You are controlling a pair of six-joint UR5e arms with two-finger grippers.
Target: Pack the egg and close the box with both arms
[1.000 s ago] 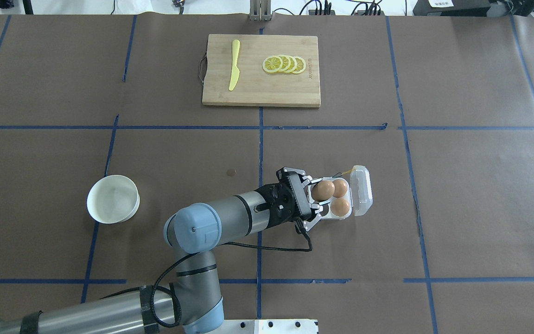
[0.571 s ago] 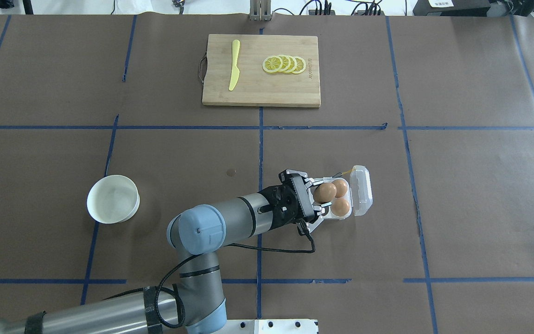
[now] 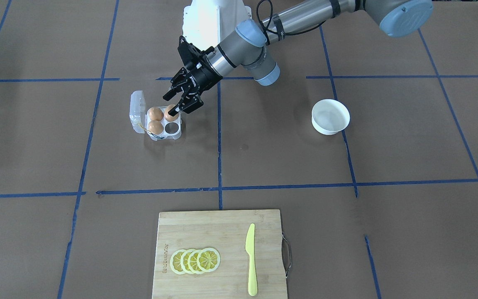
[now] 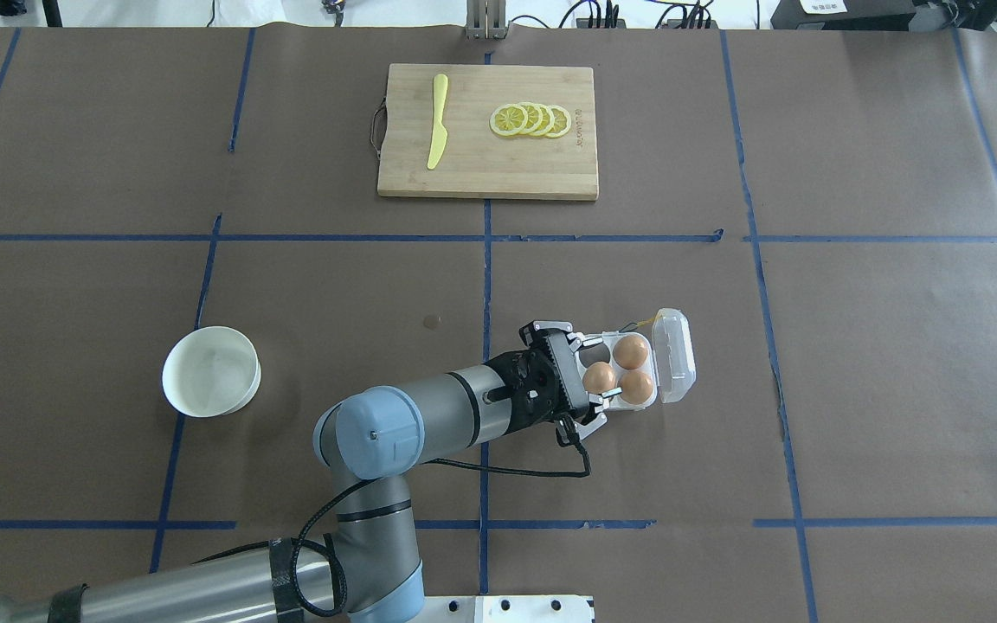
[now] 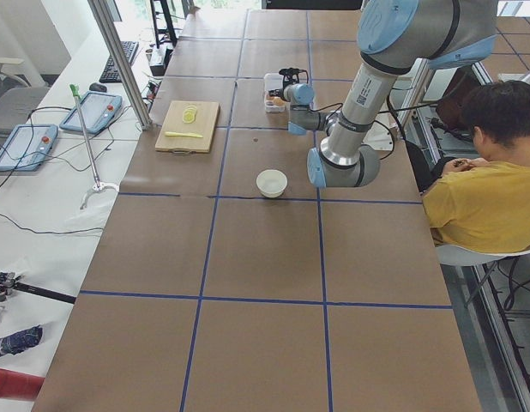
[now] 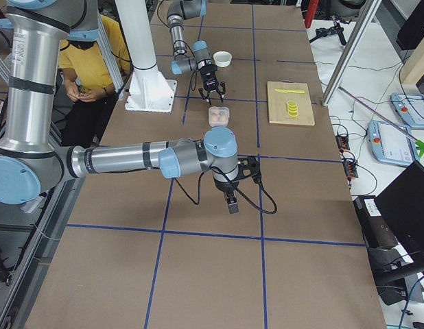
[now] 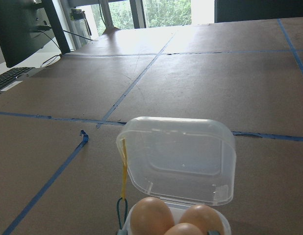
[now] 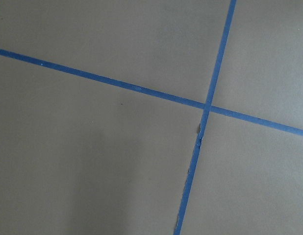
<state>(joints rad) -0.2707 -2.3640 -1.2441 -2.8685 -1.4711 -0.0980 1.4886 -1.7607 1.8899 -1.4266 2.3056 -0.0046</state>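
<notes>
Since the frame a second ago, the egg (image 4: pixel 600 378) has shifted toward the robot's edge of the box (image 3: pixel 172 129). It now sits low in the cell on that edge, on the side away from the lid (image 4: pixel 674 356).

Left end effector (image 4: pixel 598 369): I see it reaching in from the side of the box opposite the lid, with one finger on either side of the egg. I cannot tell whether the fingers press on the shell or stand just clear of it.

Other two eggs (image 4: pixel 631 350) (image 4: pixel 636 387): they are seated in the two cells along the lid side of the box. The remaining cell is the open one beside the egg, farther from the robot.

Lid: raised and tilted back from the box, with a yellow cord (image 7: pixel 124 169) at its corner.

Right end effector (image 6: pixel 230 204): it hangs over bare tabletop (image 4: pixel 853 389), well apart from the box. I see it in the side view only, so I cannot tell its state.

White bowl (image 4: pixel 210 370): well apart from the box, past the left arm's elbow.

Cutting board (image 4: pixel 550 169): well apart from the box on the side away from the robot's base, carrying lemon slices (image 4: pixel 531 119) and a yellow knife (image 4: pixel 437 121).
</notes>
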